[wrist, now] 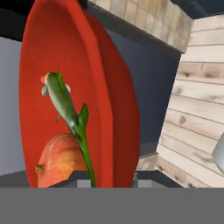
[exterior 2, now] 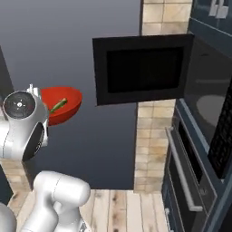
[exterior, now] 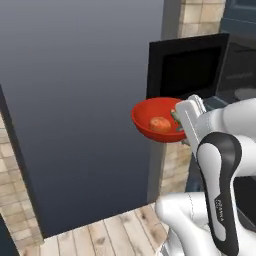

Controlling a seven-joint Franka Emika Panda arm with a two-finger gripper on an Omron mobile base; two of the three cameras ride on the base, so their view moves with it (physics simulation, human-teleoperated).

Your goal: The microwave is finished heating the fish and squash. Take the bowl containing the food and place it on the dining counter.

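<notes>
In mid-air left of the open microwave [exterior 2: 149,68], red bowl [exterior: 155,120] gripped at its rim by the jaws, holding squash [exterior: 160,124] and green fish [wrist: 65,105], no legible writing.

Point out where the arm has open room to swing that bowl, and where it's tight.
Open room lies left of the bowl, before the plain dark wall panel, above the wooden floor. Tight: behind and right, the swung-open microwave door, brick pillar and oven handle.
</notes>
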